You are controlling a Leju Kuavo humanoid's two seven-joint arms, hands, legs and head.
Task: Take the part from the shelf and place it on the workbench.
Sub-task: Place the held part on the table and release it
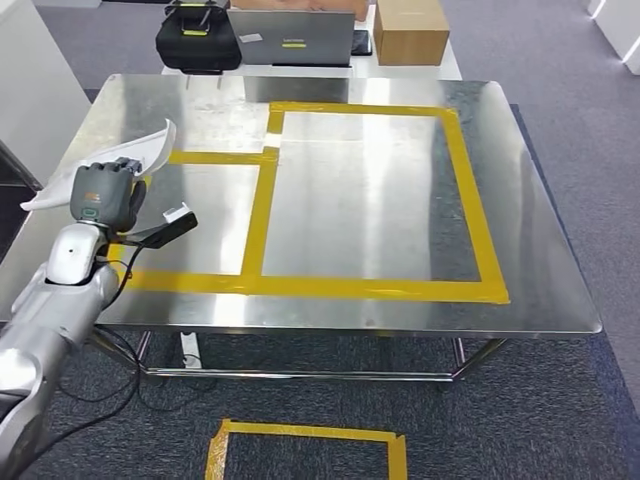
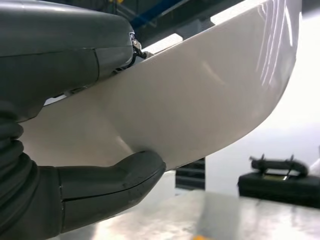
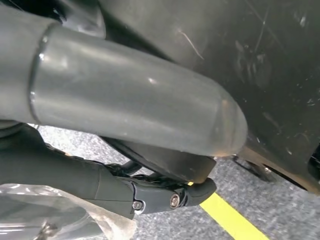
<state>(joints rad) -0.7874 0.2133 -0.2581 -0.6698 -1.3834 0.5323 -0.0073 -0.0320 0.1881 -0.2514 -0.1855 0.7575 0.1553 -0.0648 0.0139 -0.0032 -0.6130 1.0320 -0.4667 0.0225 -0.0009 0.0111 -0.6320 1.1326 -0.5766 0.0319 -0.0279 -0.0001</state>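
Left hand (image 1: 106, 195), at the head view's left edge, grips a curved white part (image 1: 151, 150) over the steel workbench (image 1: 362, 180); right hand's (image 3: 124, 100) state is unclear; no writing is legible.

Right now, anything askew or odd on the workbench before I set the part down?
Nothing stands out. The left hand holds the white part above the workbench's left edge. The yellow tape outlines lie flat, with slightly uneven joins. No spill or damage shows.

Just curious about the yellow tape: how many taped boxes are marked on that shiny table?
2: a large taped rectangle on the right, and a smaller one on the left, partly hidden by the robot hand holding a white part.
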